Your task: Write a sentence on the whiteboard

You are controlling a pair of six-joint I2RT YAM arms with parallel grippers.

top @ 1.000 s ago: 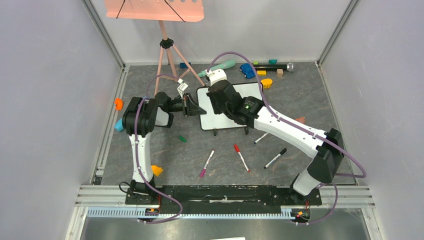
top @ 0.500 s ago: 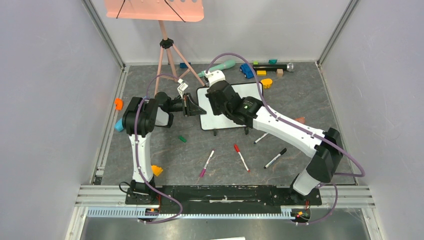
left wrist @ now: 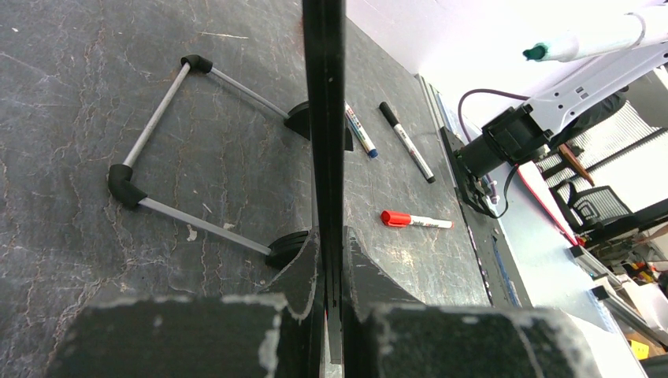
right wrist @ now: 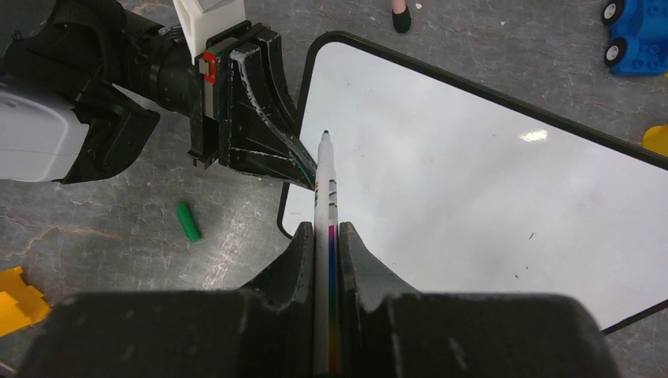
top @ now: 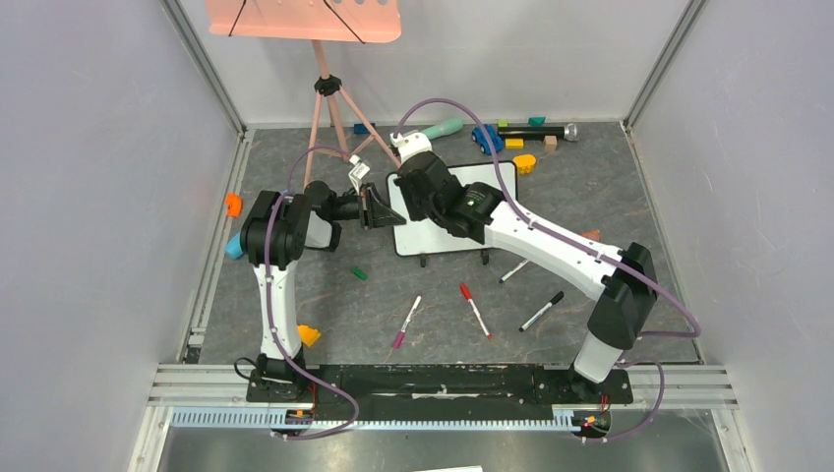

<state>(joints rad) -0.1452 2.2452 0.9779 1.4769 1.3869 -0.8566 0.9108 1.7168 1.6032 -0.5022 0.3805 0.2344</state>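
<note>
My right claw [right wrist: 328, 236] has swung toward the worktop's left edge, clamped on the marker [right wrist: 324, 177] above the blank whiteboard [right wrist: 473, 205], whose left rim my left claw [left wrist: 331, 248] pinches; the whole sentence remains unwritten.

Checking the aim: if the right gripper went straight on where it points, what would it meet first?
Probably the whiteboard: the right gripper's marker tip lands near the edge the left gripper clamps; depth unclear.
</note>
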